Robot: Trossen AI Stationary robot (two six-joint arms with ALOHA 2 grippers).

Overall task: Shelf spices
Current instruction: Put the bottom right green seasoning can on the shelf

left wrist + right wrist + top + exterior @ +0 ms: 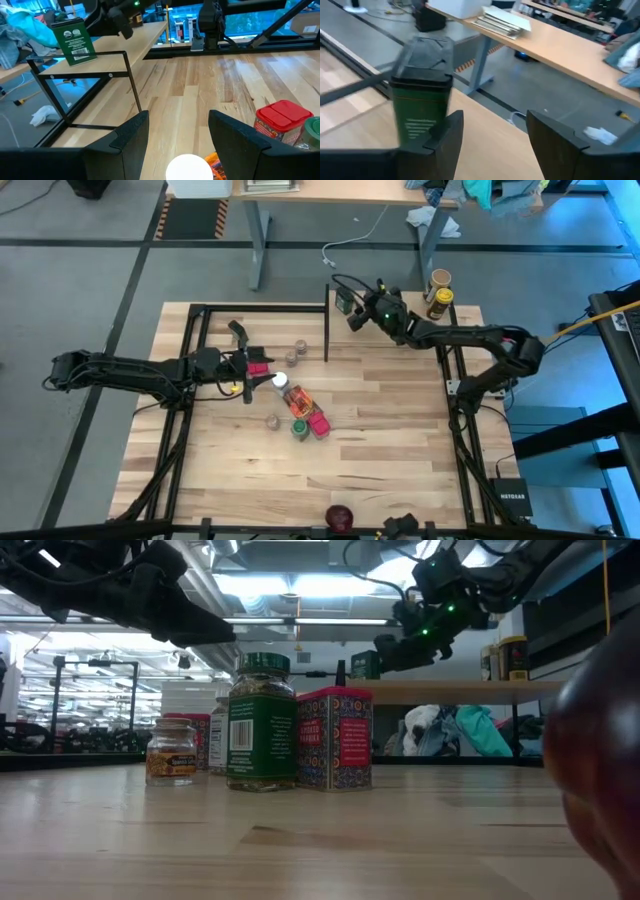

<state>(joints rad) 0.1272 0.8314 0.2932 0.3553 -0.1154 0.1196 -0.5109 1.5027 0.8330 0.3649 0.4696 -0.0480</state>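
Pale, smooth wood tabletop [380, 440] with visible grain; thin matt black metal shelf frame [131, 75]; glossy glass jar [171, 752]; matt dark green tin [422, 100].

Dark green tin [422, 107] with black lid, green-lidded jar [259, 722] with green label, pink-red box [335, 738] patterned in blue, amber-labelled small jar [171, 752], white bottle cap [189, 167], pale wood tabletop [390, 435], black frame posts [327, 320].
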